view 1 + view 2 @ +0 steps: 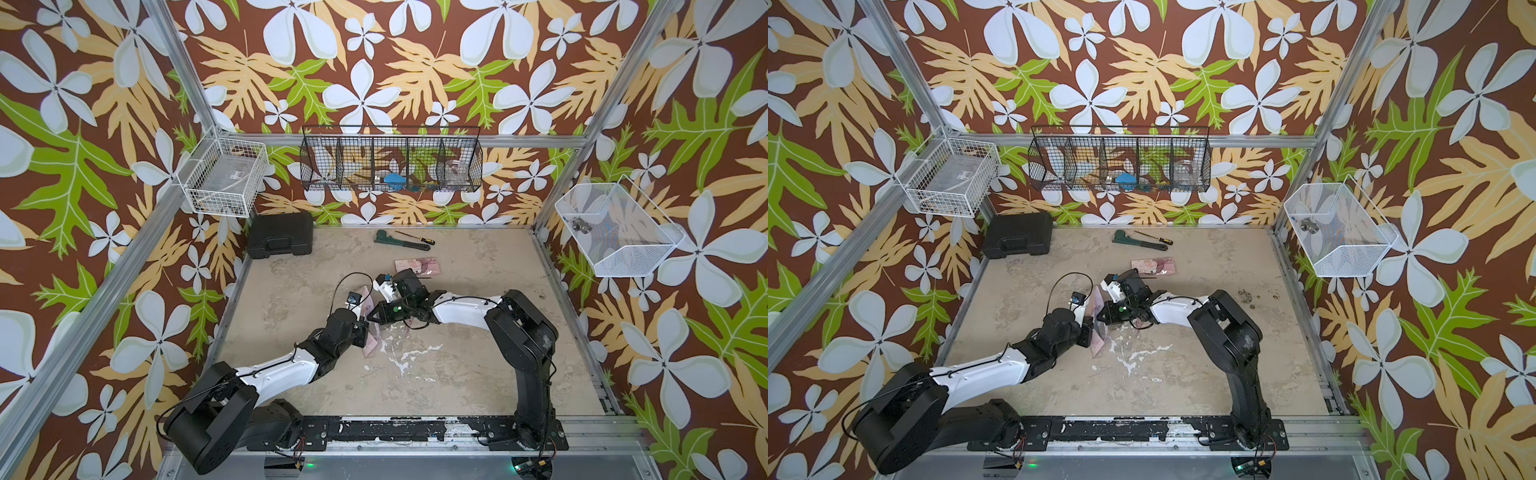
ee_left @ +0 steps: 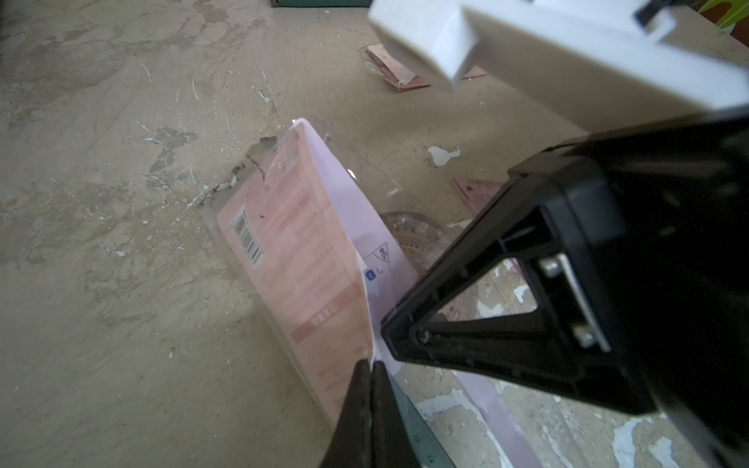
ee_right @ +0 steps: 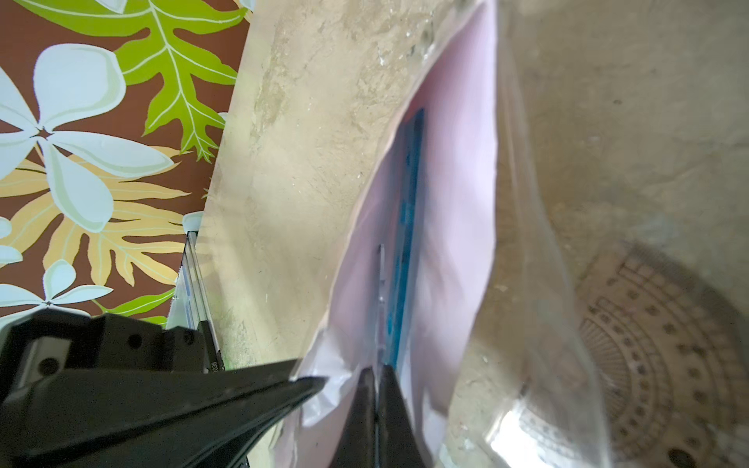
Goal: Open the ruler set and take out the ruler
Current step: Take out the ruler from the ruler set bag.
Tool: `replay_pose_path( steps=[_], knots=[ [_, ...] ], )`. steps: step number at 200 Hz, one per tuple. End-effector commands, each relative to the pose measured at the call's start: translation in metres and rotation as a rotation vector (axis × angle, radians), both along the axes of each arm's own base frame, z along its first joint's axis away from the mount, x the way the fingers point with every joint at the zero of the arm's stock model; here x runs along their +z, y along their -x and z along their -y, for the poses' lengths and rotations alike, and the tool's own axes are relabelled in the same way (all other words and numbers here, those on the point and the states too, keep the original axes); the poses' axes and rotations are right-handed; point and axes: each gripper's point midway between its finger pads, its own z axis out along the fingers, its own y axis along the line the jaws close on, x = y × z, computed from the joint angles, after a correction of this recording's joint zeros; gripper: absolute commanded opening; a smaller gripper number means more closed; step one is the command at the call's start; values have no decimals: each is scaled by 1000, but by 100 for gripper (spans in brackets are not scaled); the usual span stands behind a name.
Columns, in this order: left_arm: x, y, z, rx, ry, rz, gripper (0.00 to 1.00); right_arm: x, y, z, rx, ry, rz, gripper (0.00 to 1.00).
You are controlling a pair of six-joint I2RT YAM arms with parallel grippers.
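The right gripper (image 3: 377, 375) had its jaws pressed together inside the open mouth of the ruler set (image 2: 300, 263). They appeared to be nipping the near end of the blue ruler (image 3: 407, 243), whose thin edge ran straight into the gap between them. The left gripper (image 2: 371, 366), just beside it, was pinched tight on the edge of the pack's pink card and clear sleeve. Both tips met at nearly the same spot, mid-table, in front of the two arms.

The set was a flat clear plastic sleeve around a pale pink card. The outer face was printed in salmon blocks with a barcode, and the inner face was plain lilac with a small triangle mark. The film had parted from the card, so the sleeve gaped.

Most of the ruler was veiled by the film, and its markings were too blurred to read. In both top views the wrists covered much of the pack, leaving only pink slivers (image 1: 370, 345). A clear protractor (image 3: 648, 344) and a pink set square (image 2: 478, 190) lay on the table (image 1: 478, 353) behind the film. The set square was half hidden by the right gripper's finger.

The pack stood up on one long edge, leaning slightly. Its long axis ran from the robot's side toward the back wall, and the ruler lay along that same line. A second pink pack (image 1: 417, 266) lay flat, well apart toward the back.
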Motion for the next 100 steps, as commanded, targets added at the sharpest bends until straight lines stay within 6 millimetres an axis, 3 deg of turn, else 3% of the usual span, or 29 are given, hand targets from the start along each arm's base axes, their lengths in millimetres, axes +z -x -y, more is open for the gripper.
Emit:
replay_pose_path(
  steps=[1,66,100],
  knots=[
    [-1,-1,-2,9,-9,4,0,7,-4,6,-15,-8,17,2],
    [-6,-3,-2,17,-20,-12,0,20,-4,23,-36,5,50,0],
    [-9,-5,-6,45,-29,-21,0,40,0,28,-27,-17,85,0]
  ],
)
